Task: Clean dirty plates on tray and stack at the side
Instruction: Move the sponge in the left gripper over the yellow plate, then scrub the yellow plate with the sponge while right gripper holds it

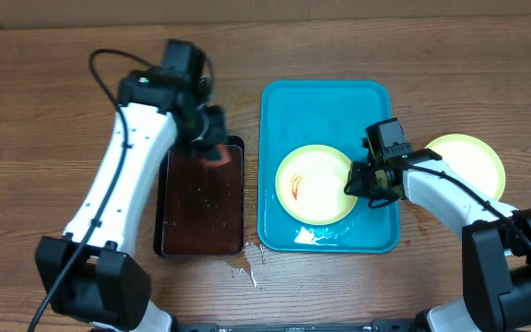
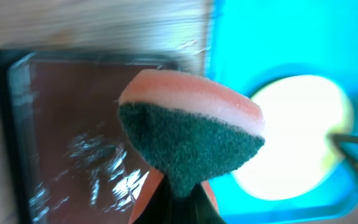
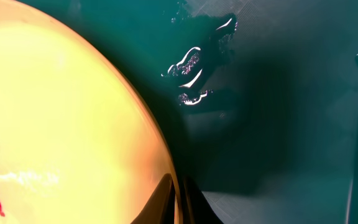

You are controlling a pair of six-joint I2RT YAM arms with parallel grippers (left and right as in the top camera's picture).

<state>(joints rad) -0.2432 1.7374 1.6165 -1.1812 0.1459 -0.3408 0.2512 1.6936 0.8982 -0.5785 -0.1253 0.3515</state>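
Roughly mid-task, judging by layout. Done: one clean-looking plate (image 1: 473, 159) parked on the table (image 1: 44, 111) at right of frame, just beside the blue tray (image 1: 325, 106) and off it; no smear on the exposed part, lower left edge hidden under the right arm (image 1: 441, 191). Possible further plate underneath: cannot tell. Left to do: one dirty plate (image 1: 313, 184) lying flat in the lower half of the blue tray, centre of frame, red-orange smear left of its middle, not yet wiped. Pinched narrow on that plate's right rim: right gripper (image 1: 365, 181); rim caught in it at bottom of the right wrist view. Clamped on the sponge (image 1: 215, 153): left gripper (image 1: 212, 138), orange foam up, green scrub face toward the wrist camera, hanging over the upper right corner of the brown tray (image 1: 201, 212), well apart from the dirty plate. Probably remaining: scrub the smear, then stack on the clean-looking plate. Count in view: plates 2 (1 smeared, 1 clean-looking), a third not visible; trays 2 (1 turquoise, 1 dark brown); sponge 1; grippers 2, both closed on something. Extras: water puddles (image 3: 194, 62) on the blue tray floor beside the dirty plate, small spill (image 1: 244, 269) on the table below the brown tray.
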